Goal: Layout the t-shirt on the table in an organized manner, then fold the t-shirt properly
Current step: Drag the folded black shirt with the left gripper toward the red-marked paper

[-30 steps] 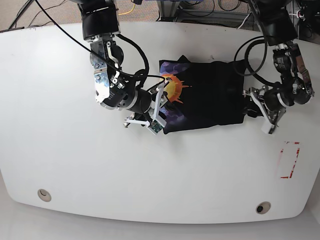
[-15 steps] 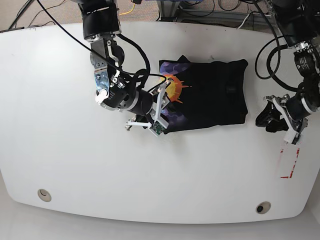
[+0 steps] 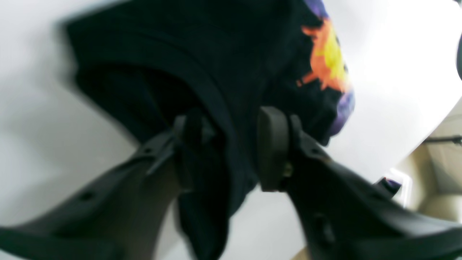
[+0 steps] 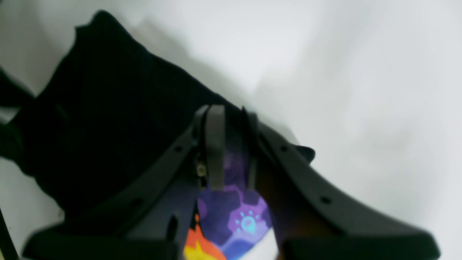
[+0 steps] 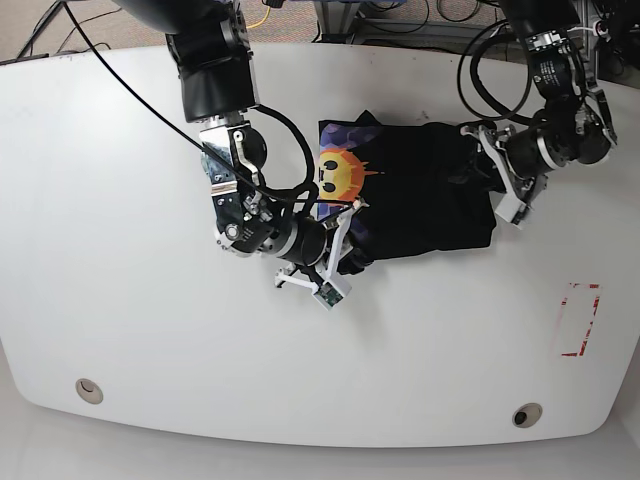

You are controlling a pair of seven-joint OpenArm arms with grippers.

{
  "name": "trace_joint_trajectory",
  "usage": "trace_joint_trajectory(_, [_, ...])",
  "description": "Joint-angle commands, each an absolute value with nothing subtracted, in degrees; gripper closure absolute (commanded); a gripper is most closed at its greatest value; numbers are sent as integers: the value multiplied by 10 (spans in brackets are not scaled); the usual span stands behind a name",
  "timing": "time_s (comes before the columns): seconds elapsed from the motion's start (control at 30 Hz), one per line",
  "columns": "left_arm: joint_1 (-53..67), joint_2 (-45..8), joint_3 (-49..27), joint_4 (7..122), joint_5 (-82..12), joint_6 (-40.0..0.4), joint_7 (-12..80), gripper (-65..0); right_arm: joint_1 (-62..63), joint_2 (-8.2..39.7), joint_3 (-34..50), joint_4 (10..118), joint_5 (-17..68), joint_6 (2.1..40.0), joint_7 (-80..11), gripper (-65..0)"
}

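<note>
While folded t-shirt (image 5: 420, 190) on table (image 5: 130, 330), both pincers at its edges.

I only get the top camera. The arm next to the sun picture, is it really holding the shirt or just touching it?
Observer: It is not really holding it. In the right wrist view the right gripper is open over the t-shirt, with purple printed cloth showing between its pads.
Operator: What's on the purple part?
Observer: Hexagon shapes. One has a little light-blue bulb drawing inside.
Operator: And the other arm, over on the black side?
Observer: In the left wrist view the left gripper has its pads apart, and a raised fold of the black cloth runs up between them.
</note>
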State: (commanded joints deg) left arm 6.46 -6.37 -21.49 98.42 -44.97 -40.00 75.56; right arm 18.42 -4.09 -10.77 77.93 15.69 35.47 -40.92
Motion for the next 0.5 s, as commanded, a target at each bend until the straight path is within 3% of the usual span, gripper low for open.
trace_joint_trajectory(0.1, [64,-61,-197,938,-422,-400,732,-125,185,-38,-108,730,153,385,-375,-87])
trace_joint_trajectory(0.23, [56,-67,-156,863,-394,-400,665,-125,169,-12,-118,696,148,390,-328,-87])
trace_joint_trajectory(0.5, [-34,-129,-57,691,-364,-400,561,-125,78,16,-114,756,116,389,-299,-87])
